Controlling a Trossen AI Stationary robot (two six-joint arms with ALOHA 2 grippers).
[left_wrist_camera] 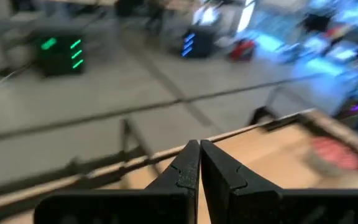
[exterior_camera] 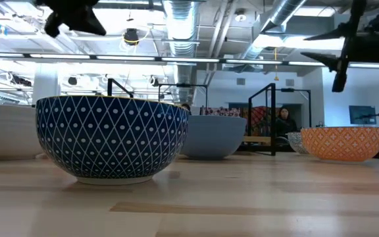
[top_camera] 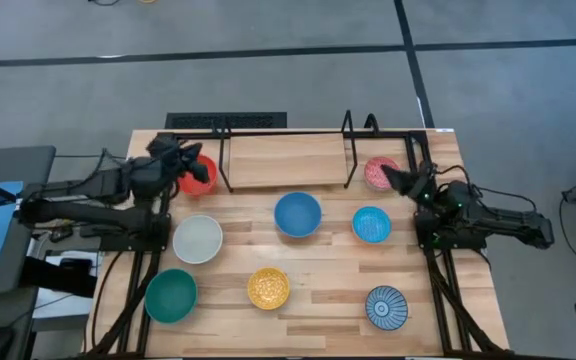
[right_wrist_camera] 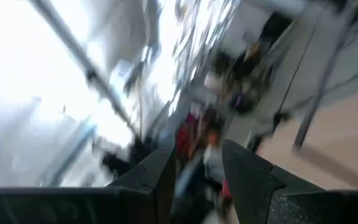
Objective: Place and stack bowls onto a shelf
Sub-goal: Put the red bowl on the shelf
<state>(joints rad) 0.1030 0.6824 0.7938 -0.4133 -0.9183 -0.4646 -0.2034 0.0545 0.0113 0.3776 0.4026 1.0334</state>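
Currently on the tabletop (top_camera: 318,310), unstacked: white bowl (top_camera: 198,239), blue bowl (top_camera: 297,215), light blue bowl (top_camera: 371,225), teal bowl (top_camera: 171,295), yellow bowl (top_camera: 268,288), striped bowl (top_camera: 386,306); the shelf (top_camera: 286,160) stands bare. Left gripper (top_camera: 192,160), fingers pressed together and empty, hovers by the red-orange bowl (top_camera: 200,178) beside the shelf's left end. Right gripper (top_camera: 394,178), fingers parted, sits over the pink patterned bowl (top_camera: 378,171) at the right end, likely poised for pickup.

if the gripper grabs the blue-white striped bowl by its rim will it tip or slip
The blue-white striped bowl looks rigid and glazed, so the rim may be slippery. It sits upright on a narrower foot in the low view, so a one-sided rim grip would probably tilt it. Likely ceramic: fragile if dropped.
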